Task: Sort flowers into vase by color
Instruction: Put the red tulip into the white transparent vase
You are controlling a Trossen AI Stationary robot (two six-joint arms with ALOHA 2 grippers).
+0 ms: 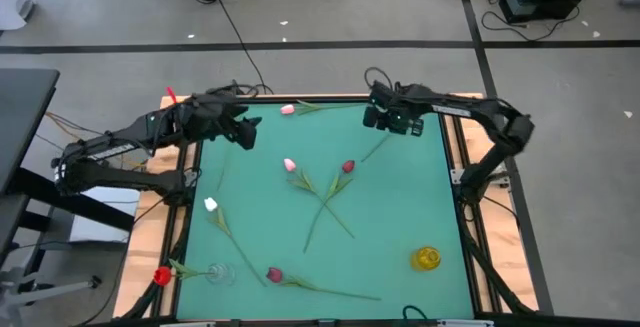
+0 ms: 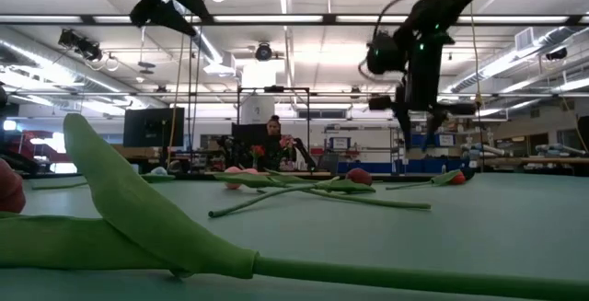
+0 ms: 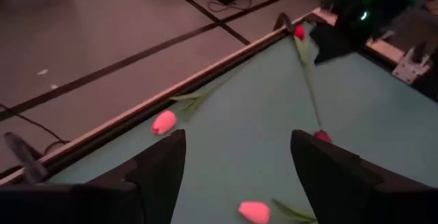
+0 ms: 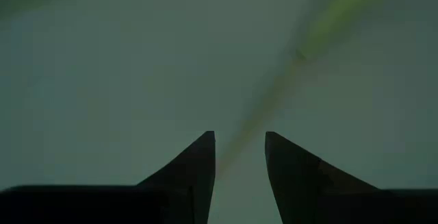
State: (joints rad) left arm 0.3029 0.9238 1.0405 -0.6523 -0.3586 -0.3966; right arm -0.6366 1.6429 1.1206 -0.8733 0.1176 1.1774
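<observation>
Nearest the low camera we see a broad green leaf and its stem lying flat across the teal mat, with a bit of a red head at the picture's left edge. Right gripper: jaws parted a little, nothing between the fingertips; a blurred green stem runs on the mat beyond them (we cannot tell if it touches a finger). In the high view this right gripper hangs over the far right part of the mat, just above the stem end of the red tulip. Left gripper: jaws wide apart, released, holding nothing; it sits at the far left corner in the high view, raised off the mat. Past its fingers we see a pink tulip by the mat's far edge, the same one at. Flowers are all loose on the mat but one: a second pink tulip in the middle, its stem crossing the red one's stem; a white tulip toward the left side; a dark maroon tulip near the front edge with a long stem running right. A clear glass vase at front left holds a red tulip, its head out over the wooden border. A yellow vase stands at front right, apart from every flower.
</observation>
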